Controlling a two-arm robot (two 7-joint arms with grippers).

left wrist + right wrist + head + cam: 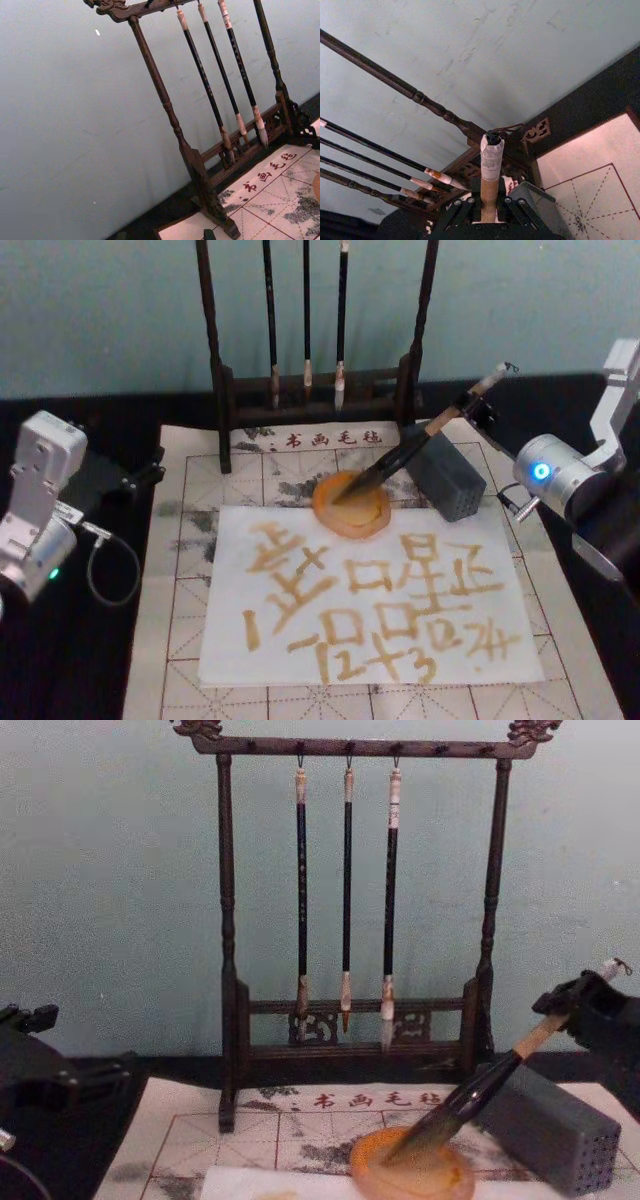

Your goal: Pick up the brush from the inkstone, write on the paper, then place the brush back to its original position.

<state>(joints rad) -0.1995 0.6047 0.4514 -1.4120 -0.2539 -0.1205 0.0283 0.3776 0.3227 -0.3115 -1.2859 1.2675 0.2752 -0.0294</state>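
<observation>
Brush (420, 440) slants, bristles down in inkstone (352, 506), handle clamped by right pincer (487, 400).

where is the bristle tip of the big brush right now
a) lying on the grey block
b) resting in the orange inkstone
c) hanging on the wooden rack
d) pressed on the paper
b: the brush slants down from the right end effector, which is closed on its handle, and its dark tip sits in the round amber inkstone, above the written paper.
</observation>
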